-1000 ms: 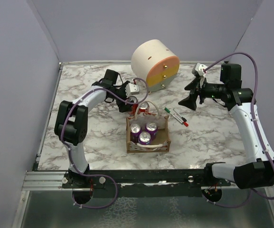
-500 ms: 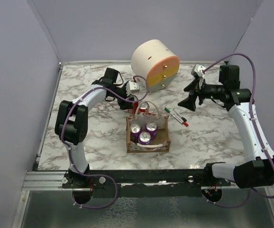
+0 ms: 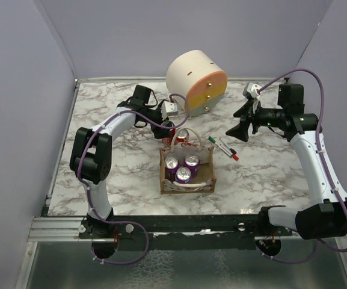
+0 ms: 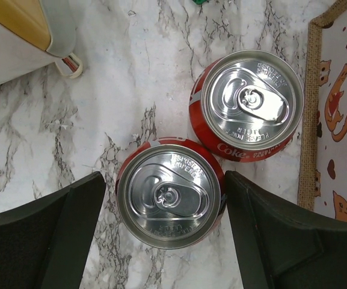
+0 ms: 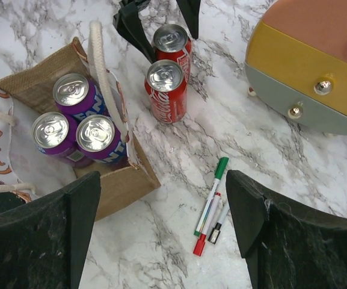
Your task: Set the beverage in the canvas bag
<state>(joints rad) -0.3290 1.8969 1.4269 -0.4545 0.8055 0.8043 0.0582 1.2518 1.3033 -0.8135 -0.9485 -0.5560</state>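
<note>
- I hold my left arm [image 3: 110, 127] stretched forward, its left gripper [image 4: 164, 205] slanting down, jaws apart.
- My right arm [image 3: 317, 158] is raised, right gripper [image 5: 161, 205] angled inward, jaws wide.

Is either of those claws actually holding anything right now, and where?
Nothing is held. The left end effector straddles one red can, jaws open beside its sides; the right end effector hangs open and empty.

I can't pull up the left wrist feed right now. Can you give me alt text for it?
Looking down, the open left gripper straddles an upright red cola can on the marble table. A second red can stands just beyond it, beside the canvas bag at the right edge. A corner of the drawer box shows top left.
</note>
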